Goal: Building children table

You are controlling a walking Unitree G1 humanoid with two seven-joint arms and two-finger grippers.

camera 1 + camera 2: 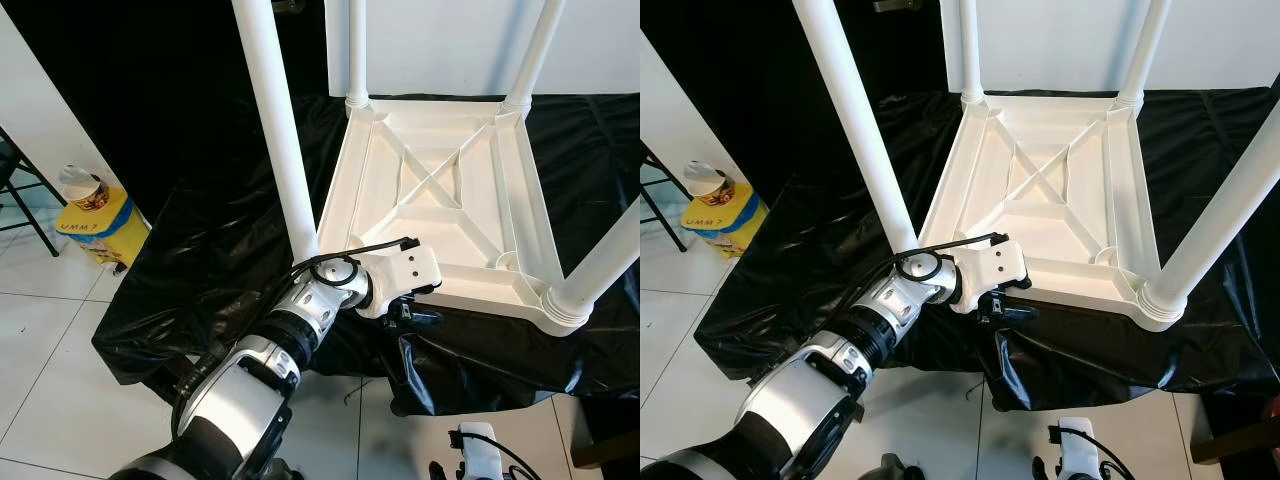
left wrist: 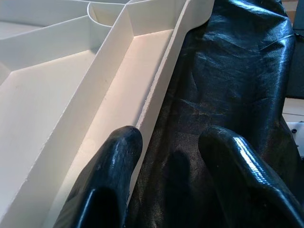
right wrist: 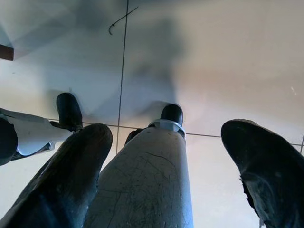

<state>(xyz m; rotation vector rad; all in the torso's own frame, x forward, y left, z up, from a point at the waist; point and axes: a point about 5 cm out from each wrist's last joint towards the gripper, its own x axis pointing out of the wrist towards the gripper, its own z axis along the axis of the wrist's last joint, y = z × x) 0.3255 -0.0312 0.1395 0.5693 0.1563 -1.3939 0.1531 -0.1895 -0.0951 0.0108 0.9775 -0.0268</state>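
Left gripper [image 2: 168,156], fingers parted, is straddling the upturned table [image 1: 440,215] rim; black sheet [image 1: 200,270] is lying beneath; table legs are running out of frame.

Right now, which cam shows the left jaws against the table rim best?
Left wrist view: the open left gripper straddles the white table's rim, one finger inside. In the eye views its white wrist housing hides most of the fingers at the near edge.

White plastic table [image 1: 440,190] lies beside glossy black fingers [image 2: 107,190], on a shiny black sheet [image 2: 228,80]; a yellow-and-blue bucket [image 1: 100,225] stands on white floor tiles [image 1: 50,340].
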